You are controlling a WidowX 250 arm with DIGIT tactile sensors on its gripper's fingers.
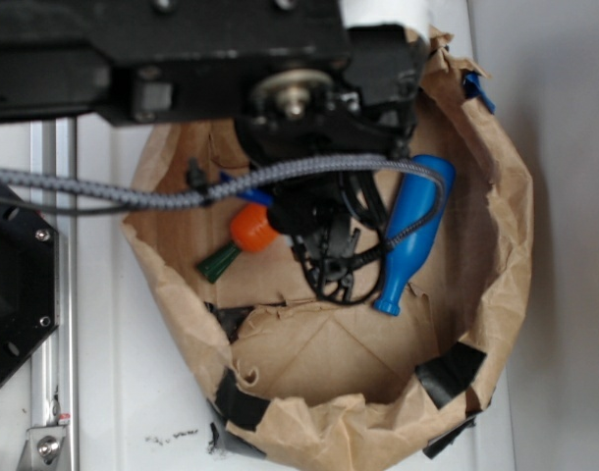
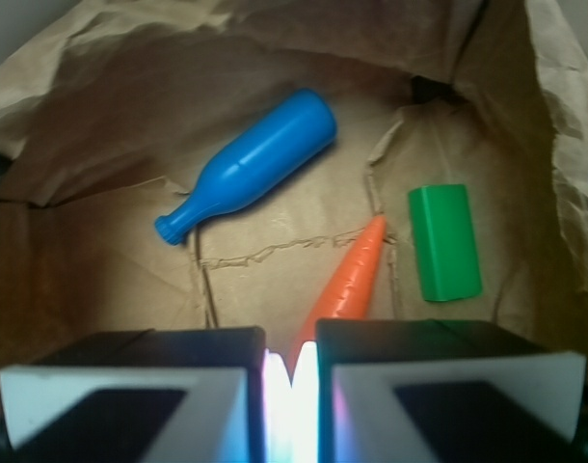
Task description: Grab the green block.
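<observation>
Arm (image 1: 182, 59): matte black housing, boxy, blocky links. Silver metal hub (image 1: 295, 98) with centre bolt on the wrist joint. Grey braided cable (image 1: 133, 191) runs along the arm and loops down beside the wrist. Thin black wires (image 1: 329, 280) curl below. Pincer (image 2: 291, 381): two black fingers (image 2: 130, 386) with white front faces; inner edges washed out by glare.

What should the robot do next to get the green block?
Probably slide sideways toward the green block and open up first. In the wrist view the fingers sit nearly together, lined up with the orange carrot, while the block lies flat on the paper bag off to the carrot's right, untouched. The blue bottle is on the other side, out of the way.
</observation>
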